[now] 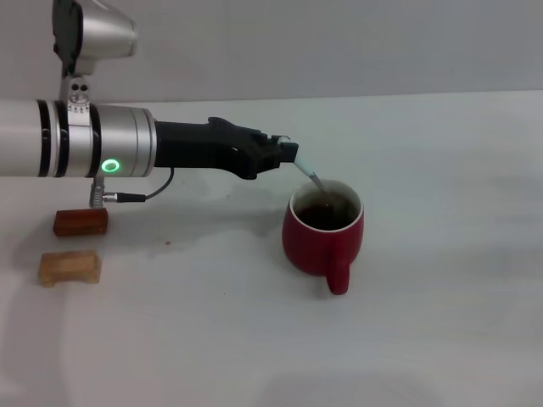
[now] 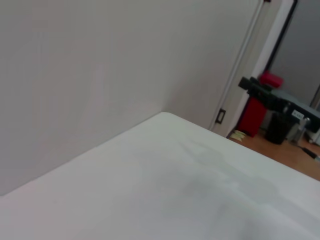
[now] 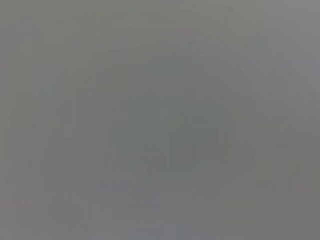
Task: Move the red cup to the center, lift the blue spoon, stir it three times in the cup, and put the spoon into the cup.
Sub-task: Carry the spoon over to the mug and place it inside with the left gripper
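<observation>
The left arm reaches across the white counter (image 1: 441,339) from the left side, its silver forearm lit by a small green ring and its black wrist stretched toward the middle. At its tip the left gripper (image 1: 291,154) is clenched on the pale handle of the blue spoon (image 1: 309,172). The spoon slants down and to the right from the gripper, its grey neck crossing the far rim of the red cup (image 1: 323,235), and its lower end dips inside the mug, where I lose sight of it.

The red cup stands upright a little right of the counter's middle, with its thick handle pointing toward the near edge. Its inside looks dark; there is a dark brown liquid in it.

Well apart from the cup, at the left of the counter under the forearm, lie two small wooden blocks: a reddish-brown block (image 1: 81,222) farther back and a lighter tan block (image 1: 69,268) just nearer, close to each other but not touching.

The left wrist camera sees bare counter (image 2: 165,190) running to a far corner against a pale wall, with a doorway and some dark and red objects beyond, too blurred to name. The right arm shows only at the right of that view, and its wrist view is a flat grey blank.
</observation>
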`<state>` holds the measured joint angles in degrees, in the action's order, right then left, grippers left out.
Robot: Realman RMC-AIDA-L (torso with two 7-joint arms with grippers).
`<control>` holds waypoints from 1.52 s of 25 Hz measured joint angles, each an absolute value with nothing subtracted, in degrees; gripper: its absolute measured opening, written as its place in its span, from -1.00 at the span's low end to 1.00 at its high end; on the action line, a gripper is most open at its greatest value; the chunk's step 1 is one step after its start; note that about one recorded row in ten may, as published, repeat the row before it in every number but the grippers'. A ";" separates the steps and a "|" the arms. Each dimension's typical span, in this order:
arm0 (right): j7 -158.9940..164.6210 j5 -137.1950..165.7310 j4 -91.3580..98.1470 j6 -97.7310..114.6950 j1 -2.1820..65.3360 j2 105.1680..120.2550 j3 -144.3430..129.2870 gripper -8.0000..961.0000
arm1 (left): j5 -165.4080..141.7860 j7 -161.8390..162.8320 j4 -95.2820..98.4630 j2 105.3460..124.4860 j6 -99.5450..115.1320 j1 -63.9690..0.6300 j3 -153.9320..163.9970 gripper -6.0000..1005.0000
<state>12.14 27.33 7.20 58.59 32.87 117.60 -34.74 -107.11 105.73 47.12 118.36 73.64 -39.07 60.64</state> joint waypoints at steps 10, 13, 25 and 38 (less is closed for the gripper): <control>12.18 27.33 6.76 58.53 33.23 117.84 -35.16 -0.03 | -105.19 105.66 47.55 117.91 72.92 -36.35 59.14 -0.70; 12.20 27.33 6.78 58.52 33.49 117.85 -35.16 -0.03 | -105.18 105.64 47.59 117.87 73.34 -35.01 59.29 -0.70; 12.22 27.40 6.64 58.11 35.35 117.60 -35.24 -0.03 | -105.16 105.56 47.39 118.09 76.45 -34.86 61.20 -0.70; 12.22 27.42 6.68 58.00 35.57 117.43 -35.24 -0.03 | -101.49 104.88 46.88 118.28 70.81 -36.54 66.98 -0.70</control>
